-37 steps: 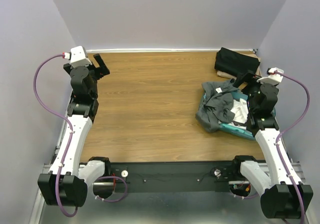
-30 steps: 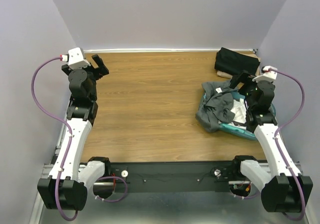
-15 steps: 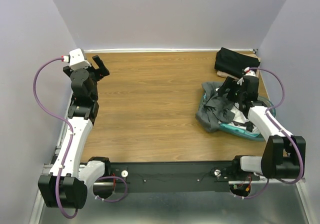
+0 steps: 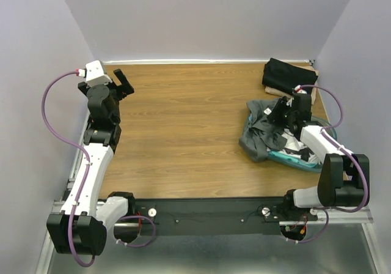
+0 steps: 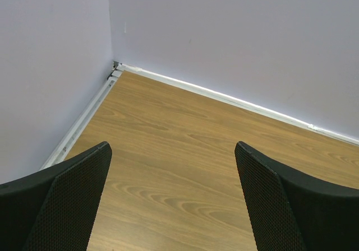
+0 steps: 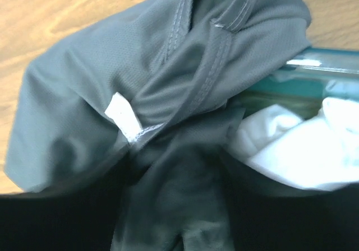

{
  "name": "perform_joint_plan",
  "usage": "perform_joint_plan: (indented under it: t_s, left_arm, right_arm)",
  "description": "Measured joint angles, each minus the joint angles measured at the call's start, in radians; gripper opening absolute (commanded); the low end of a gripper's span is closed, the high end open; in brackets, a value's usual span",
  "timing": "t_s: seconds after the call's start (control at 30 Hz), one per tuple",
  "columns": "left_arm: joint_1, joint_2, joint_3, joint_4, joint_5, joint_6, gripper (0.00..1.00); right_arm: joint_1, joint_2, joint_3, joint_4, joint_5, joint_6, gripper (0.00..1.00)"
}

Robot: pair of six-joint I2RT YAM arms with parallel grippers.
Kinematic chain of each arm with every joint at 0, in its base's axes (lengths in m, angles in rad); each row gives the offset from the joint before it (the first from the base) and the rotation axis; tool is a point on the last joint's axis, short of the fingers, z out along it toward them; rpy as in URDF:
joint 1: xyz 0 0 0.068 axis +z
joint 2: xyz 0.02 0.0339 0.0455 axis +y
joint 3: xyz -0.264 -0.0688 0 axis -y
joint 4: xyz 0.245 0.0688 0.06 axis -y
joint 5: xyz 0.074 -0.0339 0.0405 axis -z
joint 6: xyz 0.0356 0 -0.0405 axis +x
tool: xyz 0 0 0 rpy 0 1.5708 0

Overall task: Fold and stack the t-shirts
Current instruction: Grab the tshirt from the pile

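A crumpled dark grey t-shirt (image 4: 263, 133) hangs over the near-left rim of the teal tub (image 4: 286, 158) at the right of the table. My right gripper (image 4: 278, 116) is down on it. In the right wrist view a fold of the grey t-shirt (image 6: 168, 77) is bunched between my dark fingers, and the right gripper (image 6: 179, 217) is closing on it. A white t-shirt (image 6: 297, 144) lies in the tub (image 6: 314, 66) beside it. A folded black t-shirt (image 4: 288, 75) sits at the back right corner. My left gripper (image 4: 124, 81) hangs open and empty over the back left of the table (image 5: 174, 200).
Walls close in the table on the left, back and right. A white strip (image 5: 224, 97) runs along the foot of the back wall. Bare wood (image 4: 183, 127) spans the middle. The arm bases stand on the black rail (image 4: 208, 216) at the near edge.
My right arm has swung left and down from beside the tub onto the grey t-shirt, and its jaws are closing on the fabric. The left arm has stayed still.
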Motion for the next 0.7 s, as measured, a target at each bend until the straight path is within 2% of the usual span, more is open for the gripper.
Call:
perform_joint_plan:
  t_s: [0.07, 0.1, 0.33, 0.6, 0.7]
  left_arm:
    - [0.000, 0.001, 0.000, 0.000, -0.001, 0.000, 0.98]
    - [0.000, 0.003, 0.000, 0.000, -0.002, 0.000, 0.98]
    - [0.000, 0.020, 0.000, -0.014, -0.005, 0.000, 0.98]
    - [0.000, 0.021, 0.022, -0.029, -0.010, -0.010, 0.98]
    - [0.000, 0.024, 0.033, -0.029, -0.010, -0.016, 0.98]
  right_arm:
    - [0.000, 0.000, 0.005, -0.008, -0.015, -0.006, 0.16]
    - [0.000, 0.000, 0.011, -0.014, -0.026, -0.002, 0.10]
    - [0.000, -0.019, 0.097, -0.079, -0.102, 0.007, 0.00]
    - [0.021, -0.175, 0.373, -0.143, -0.207, -0.021, 0.00]
    - [0.052, -0.180, 0.466, -0.147, -0.241, -0.025, 0.00]
